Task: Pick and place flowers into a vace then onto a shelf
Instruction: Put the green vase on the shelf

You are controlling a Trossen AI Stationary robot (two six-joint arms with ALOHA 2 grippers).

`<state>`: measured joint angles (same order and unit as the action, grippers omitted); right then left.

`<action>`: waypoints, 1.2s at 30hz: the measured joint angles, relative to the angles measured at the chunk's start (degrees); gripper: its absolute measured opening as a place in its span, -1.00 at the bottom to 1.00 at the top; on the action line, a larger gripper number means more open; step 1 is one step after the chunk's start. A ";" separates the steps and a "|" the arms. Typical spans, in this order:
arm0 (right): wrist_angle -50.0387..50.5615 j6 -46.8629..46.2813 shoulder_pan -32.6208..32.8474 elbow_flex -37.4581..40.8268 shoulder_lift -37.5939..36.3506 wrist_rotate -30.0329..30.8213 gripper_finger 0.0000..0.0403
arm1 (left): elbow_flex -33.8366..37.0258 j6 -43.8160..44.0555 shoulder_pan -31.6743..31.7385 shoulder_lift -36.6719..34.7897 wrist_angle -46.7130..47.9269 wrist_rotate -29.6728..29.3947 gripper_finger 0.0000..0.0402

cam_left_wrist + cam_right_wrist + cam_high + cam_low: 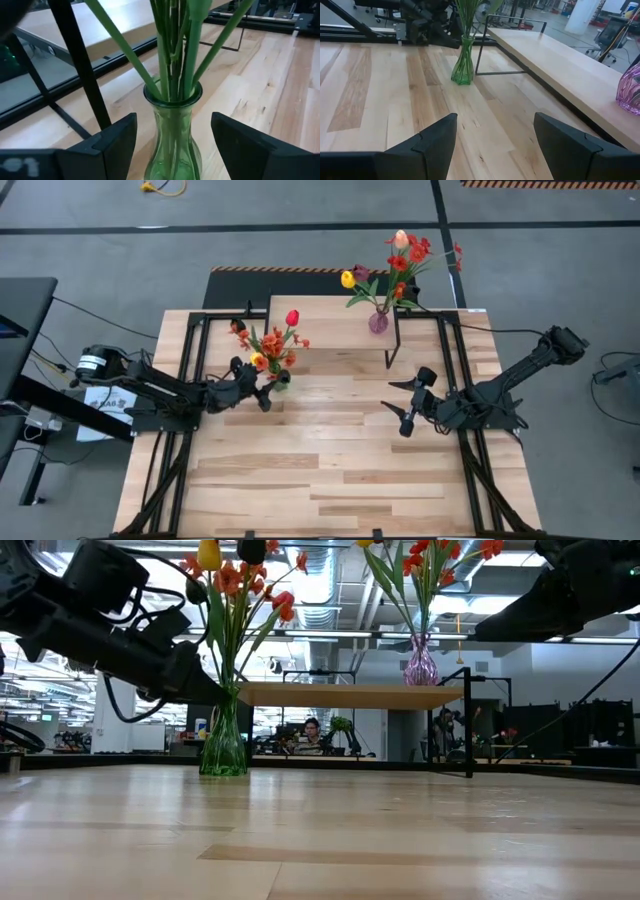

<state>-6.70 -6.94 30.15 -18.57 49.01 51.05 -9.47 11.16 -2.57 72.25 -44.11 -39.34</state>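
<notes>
Wood planks cover your table [300, 470], and the shelf [330, 330] stands at the far side. One pink vase [378, 322] with flowers already sits on the shelf. Your green vase [280, 379] of flowers [268, 345] stands on the table, just beside the shelf's near left leg.

Your left gripper [172, 145] is partly open with one finger on each side of the vase neck, not squeezing yet. Your right gripper [412, 402] is open too and holds nothing, well apart near the table's middle.

Watch out. The glass is smooth, so it could slip if you squeeze softly. The vase is tall and top-heavy, so a bump could tip it. When you lift, the stems or the vase could hit the shelf edge or that black leg.
</notes>
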 joint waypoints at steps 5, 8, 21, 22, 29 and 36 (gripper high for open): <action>-0.02 0.00 0.00 0.00 0.00 -0.01 0.28 | -0.26 0.02 1.08 0.02 -0.55 3.18 0.22; -0.02 0.00 0.00 0.00 0.00 0.00 0.28 | -0.70 -0.68 1.18 0.02 -0.53 3.73 0.22; -0.04 -0.02 0.00 0.00 0.00 0.00 0.28 | -1.16 -1.62 3.57 0.02 -0.39 7.62 0.22; -0.04 -0.03 0.00 0.00 0.00 0.00 0.28 | -1.18 -1.62 3.77 0.02 -0.37 7.61 0.22; -0.26 0.00 0.00 0.00 0.00 0.00 0.28 | -1.18 -1.60 4.68 0.02 -0.34 8.07 0.21; -0.28 0.00 0.01 0.00 0.00 0.00 0.28 | -1.18 -1.60 4.68 0.02 -0.32 8.29 0.12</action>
<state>-6.98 -6.94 30.16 -18.57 49.01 51.05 -10.66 9.56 2.11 72.27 -44.42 -31.05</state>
